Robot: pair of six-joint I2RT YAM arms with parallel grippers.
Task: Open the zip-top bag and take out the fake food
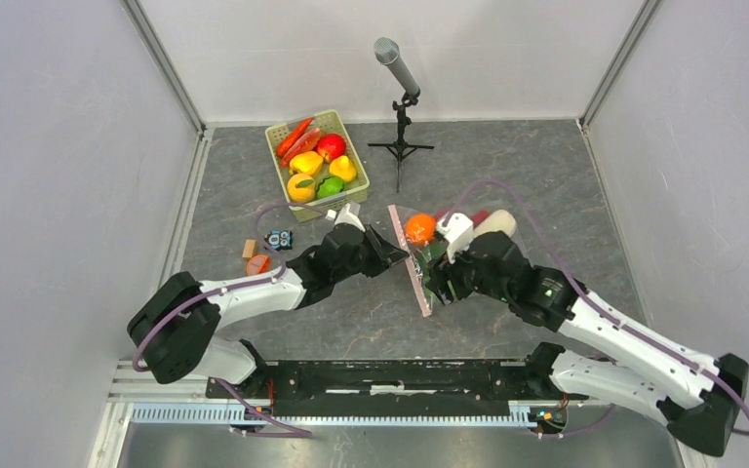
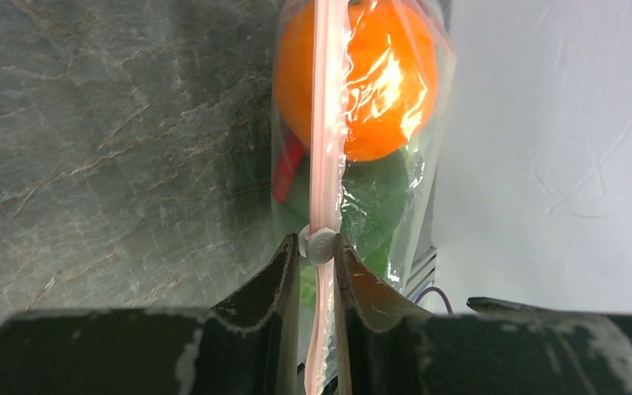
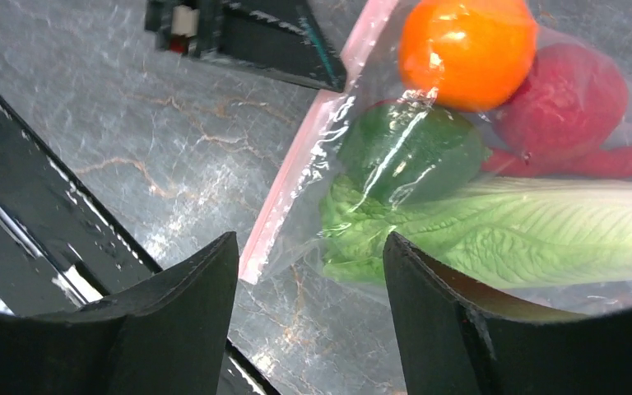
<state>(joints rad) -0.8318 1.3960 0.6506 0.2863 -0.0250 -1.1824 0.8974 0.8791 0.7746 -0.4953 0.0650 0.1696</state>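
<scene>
A: Where's the bag?
B: The bag [image 3: 333, 156] is held up by its strip, between the two arms. Its zip strip [image 2: 327, 123] faces the left arm.
A: Left gripper?
B: The left gripper [image 2: 319, 251] is pinched shut on the strip, with its fingertips right at the white slider [image 2: 321, 244].
A: Right?
B: The right gripper [image 3: 310, 247] has its jaws wide apart over the bag's near corner. I can't tell whether it touches the plastic.
A: Food?
B: All inside: orange [image 3: 467, 51], green fruit [image 3: 411, 148], red piece [image 3: 568, 99] and cabbage [image 3: 502, 234]. The basket [image 1: 278, 132] sits well apart, at the far left.
</scene>
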